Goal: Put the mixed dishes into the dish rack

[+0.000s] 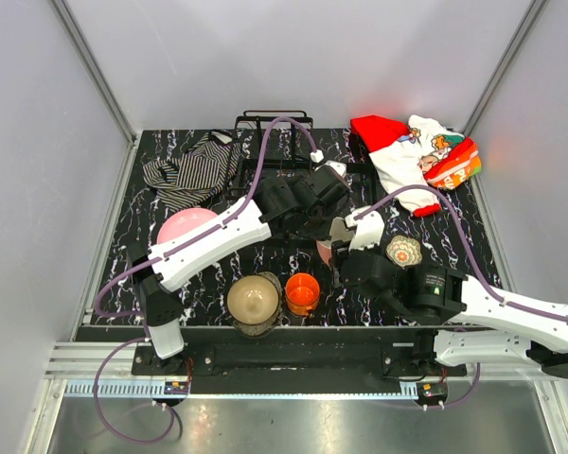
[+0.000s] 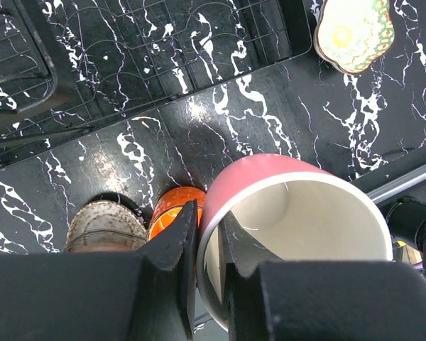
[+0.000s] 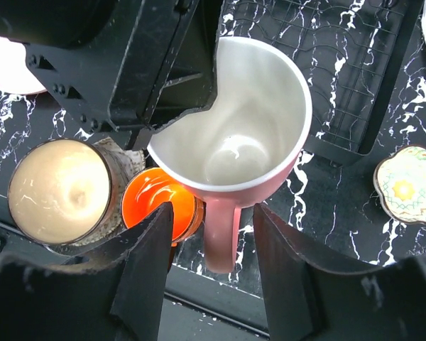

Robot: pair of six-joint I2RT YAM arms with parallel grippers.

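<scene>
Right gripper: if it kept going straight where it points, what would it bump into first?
The right gripper would probably meet the handle of the mug first; it sits between the spread fingers. The left gripper holds that mug by its rim.

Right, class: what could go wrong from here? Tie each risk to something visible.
1. The left fingers pinch only the rim of the cream-pink mug; it could twist or slip.
2. The right fingers flank the handle without touching it; a skewed close could knock the mug loose.
3. The orange cup and brownish bowl sit below the mug; a dropped mug might hit them.
</scene>
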